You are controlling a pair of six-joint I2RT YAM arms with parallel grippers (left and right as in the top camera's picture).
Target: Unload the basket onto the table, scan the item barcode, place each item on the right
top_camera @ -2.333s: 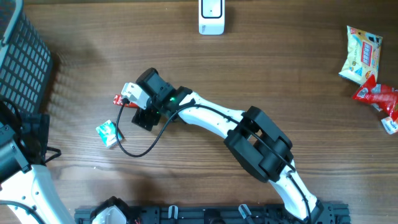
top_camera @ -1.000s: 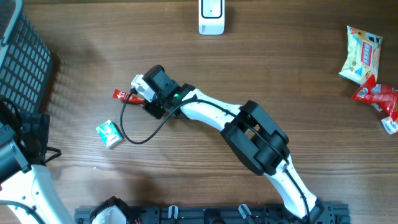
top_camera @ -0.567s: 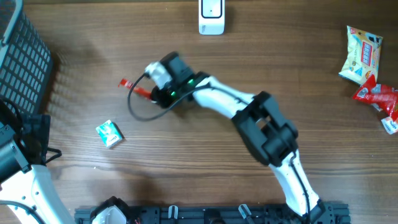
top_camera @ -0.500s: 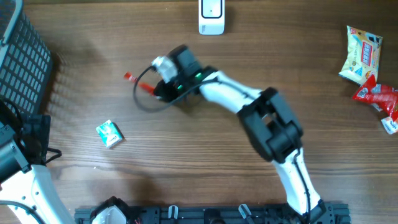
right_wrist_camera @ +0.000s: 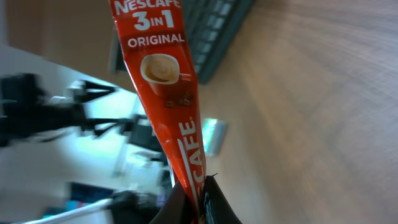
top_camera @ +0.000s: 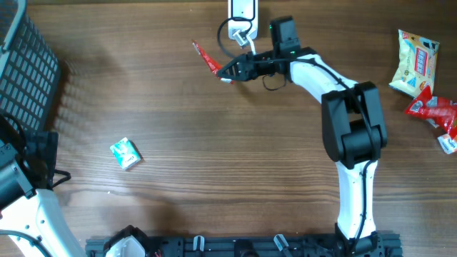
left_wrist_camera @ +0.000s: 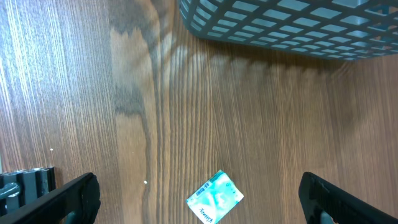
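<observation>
A red Nescafe 3-in-1 sachet (top_camera: 206,56) hangs in the air at the back of the table, just left of the white barcode scanner (top_camera: 241,10). My right gripper (top_camera: 228,71) is shut on the sachet's lower end. In the right wrist view the sachet (right_wrist_camera: 163,74) sticks up from the closed gripper (right_wrist_camera: 200,198) with its printed front facing the camera; no barcode shows. My left gripper (left_wrist_camera: 198,190) stands wide open high over the table's left side, with a small green tissue packet (left_wrist_camera: 214,196) lying on the table below and untouched.
A grey plastic basket (top_camera: 25,68) stands at the far left, its corner (left_wrist_camera: 280,22) ahead of my left gripper. The green tissue packet (top_camera: 125,153) lies front left. Snack packets (top_camera: 414,63) and a red wrapper (top_camera: 432,111) lie at the right edge.
My right arm has swung the red sachet from the left middle of the table up and right to beside the scanner. The left arm and the tissue packet have not moved.
</observation>
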